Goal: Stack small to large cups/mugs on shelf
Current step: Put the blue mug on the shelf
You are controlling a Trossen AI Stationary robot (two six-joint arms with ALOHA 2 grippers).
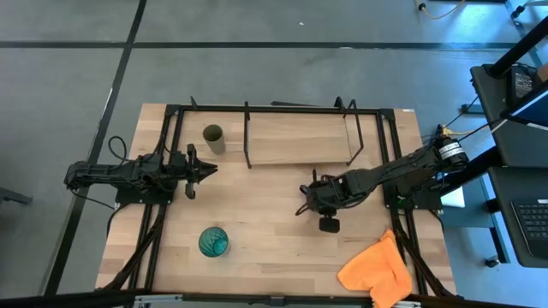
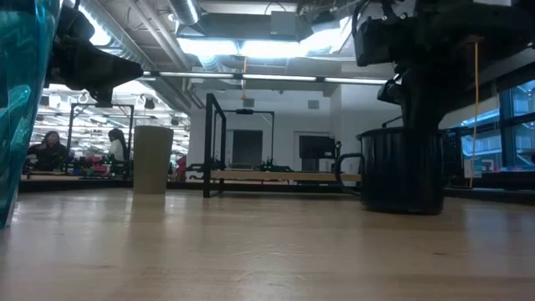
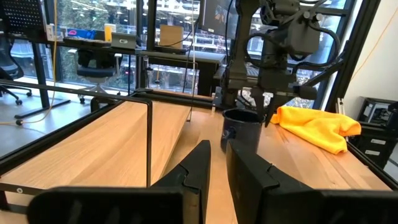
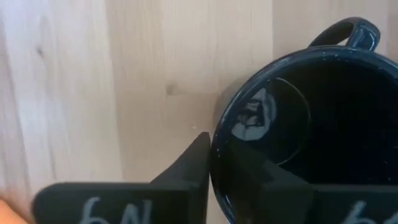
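Note:
The dark navy mug (image 4: 323, 124) stands upright on the table, right of centre, also seen in the low view (image 2: 401, 171) and the left wrist view (image 3: 241, 130). My right gripper (image 4: 211, 174) points down onto it and covers it in the high view (image 1: 318, 204). The olive-tan cup (image 1: 212, 137) stands by the shelf's left end. The teal tumbler (image 1: 212, 242) stands toward the near edge. The shelf (image 1: 300, 137), a light board in a black rod frame, sits at the far side. My left gripper (image 1: 210, 169) waits shut over the table's left part. My right gripper grips the navy mug's rim (image 4: 214, 140), on the side roughly a quarter turn from the handle (image 4: 348, 31). One finger (image 4: 186, 168) is outside the wall and the other (image 4: 261, 186) is inside the mug. The fingers come from above, pointing down. The mug stands upright on the table.
An orange cloth (image 1: 377, 267) lies at the near right corner. Black frame rails (image 1: 171, 137) run along the table's left, right and far sides. Bare wood lies between the mug, the tumbler and the shelf. People sit far behind the table (image 2: 50, 150).

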